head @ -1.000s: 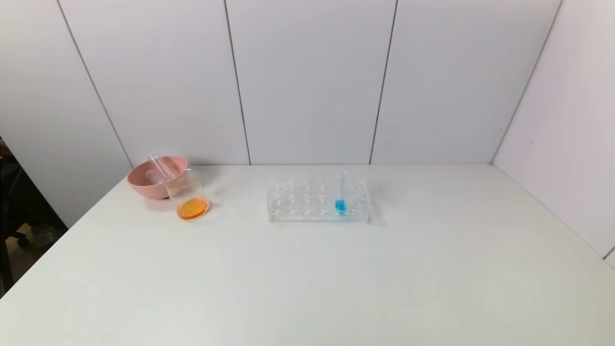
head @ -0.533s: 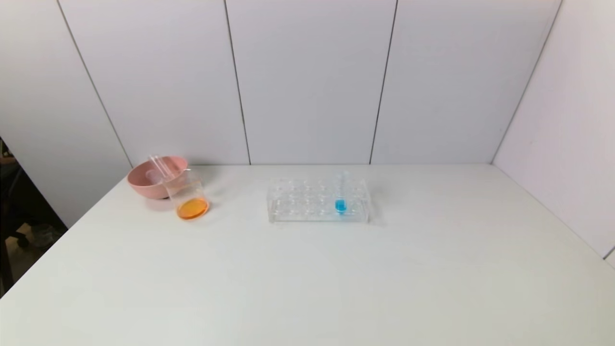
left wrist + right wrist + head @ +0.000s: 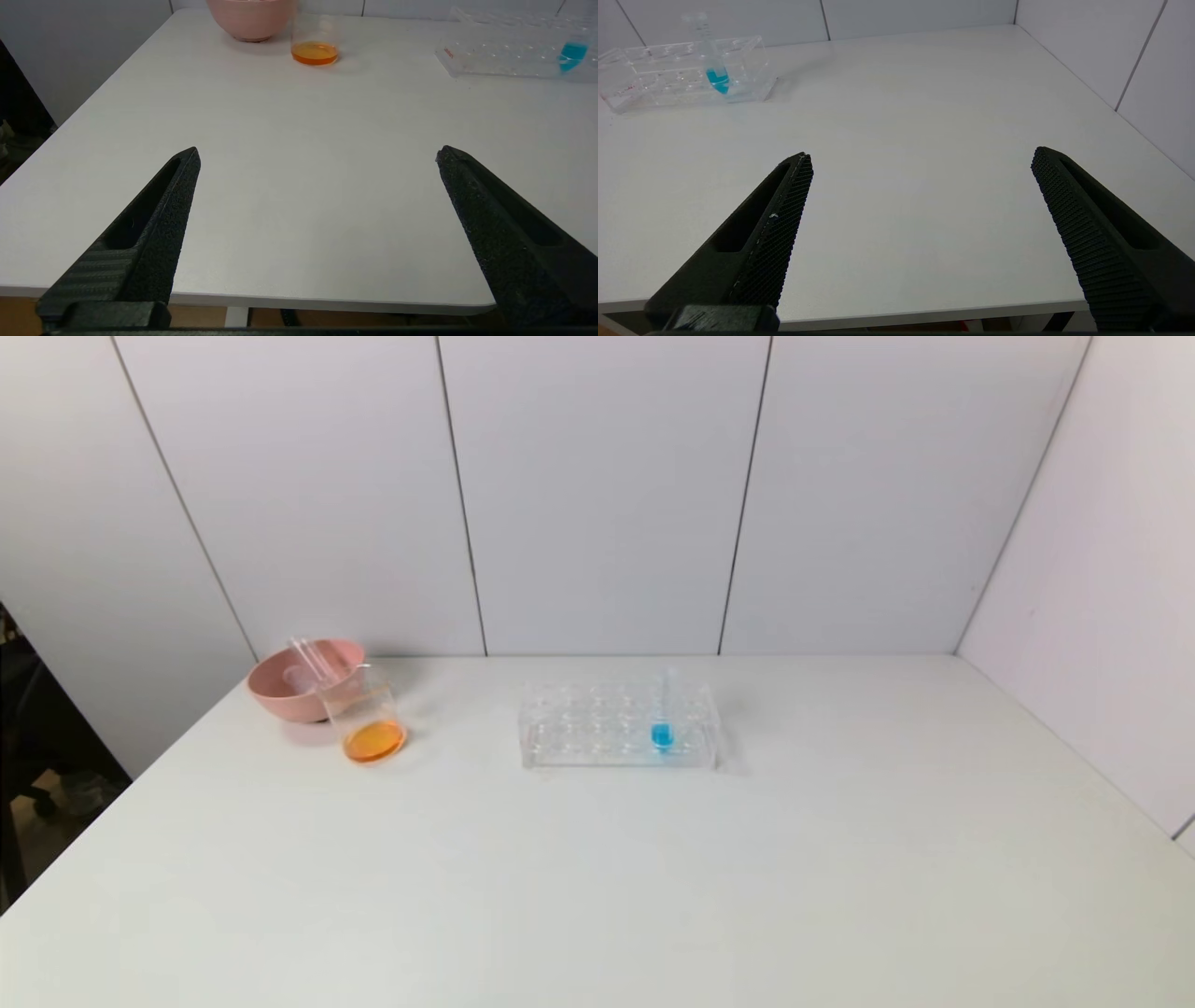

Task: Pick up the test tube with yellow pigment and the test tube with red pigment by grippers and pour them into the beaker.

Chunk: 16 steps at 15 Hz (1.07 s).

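The clear beaker (image 3: pixel 366 719) stands at the far left of the table and holds orange liquid; it also shows in the left wrist view (image 3: pixel 314 39). Two empty clear tubes (image 3: pixel 308 660) lean in the pink bowl (image 3: pixel 280 695) behind it. No tube with yellow or red liquid is in view. My left gripper (image 3: pixel 317 156) is open and empty, parked at the table's front edge. My right gripper (image 3: pixel 922 158) is open and empty, also at the front edge. Neither gripper shows in the head view.
A clear many-holed rack (image 3: pixel 579 733) stands mid-table with one tube of blue liquid (image 3: pixel 662 733) in it; the rack (image 3: pixel 654 79) and the blue tube (image 3: pixel 718 78) also show in the right wrist view. White walls close the back and right.
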Motion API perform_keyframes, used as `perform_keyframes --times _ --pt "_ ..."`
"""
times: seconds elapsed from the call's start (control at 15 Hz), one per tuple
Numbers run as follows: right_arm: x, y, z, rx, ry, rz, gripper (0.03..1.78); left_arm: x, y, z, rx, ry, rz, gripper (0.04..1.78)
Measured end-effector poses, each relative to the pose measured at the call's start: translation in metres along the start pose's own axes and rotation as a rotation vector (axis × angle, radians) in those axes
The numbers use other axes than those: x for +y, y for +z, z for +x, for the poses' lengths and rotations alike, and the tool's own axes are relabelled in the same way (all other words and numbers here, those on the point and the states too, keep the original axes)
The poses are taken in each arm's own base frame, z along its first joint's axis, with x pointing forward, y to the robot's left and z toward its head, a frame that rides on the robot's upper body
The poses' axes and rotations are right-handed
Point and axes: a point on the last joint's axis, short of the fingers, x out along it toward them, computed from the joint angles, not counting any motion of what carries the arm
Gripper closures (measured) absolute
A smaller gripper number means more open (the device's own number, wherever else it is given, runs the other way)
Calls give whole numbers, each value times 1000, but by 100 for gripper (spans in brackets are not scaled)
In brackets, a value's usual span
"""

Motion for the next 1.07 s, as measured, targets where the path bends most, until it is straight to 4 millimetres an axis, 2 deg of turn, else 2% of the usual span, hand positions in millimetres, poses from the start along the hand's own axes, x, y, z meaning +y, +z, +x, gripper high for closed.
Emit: perform_keyframes --times 1.07 --pt "0 0 0 0 0 0 10 0 0 0 0 3 -3 6"
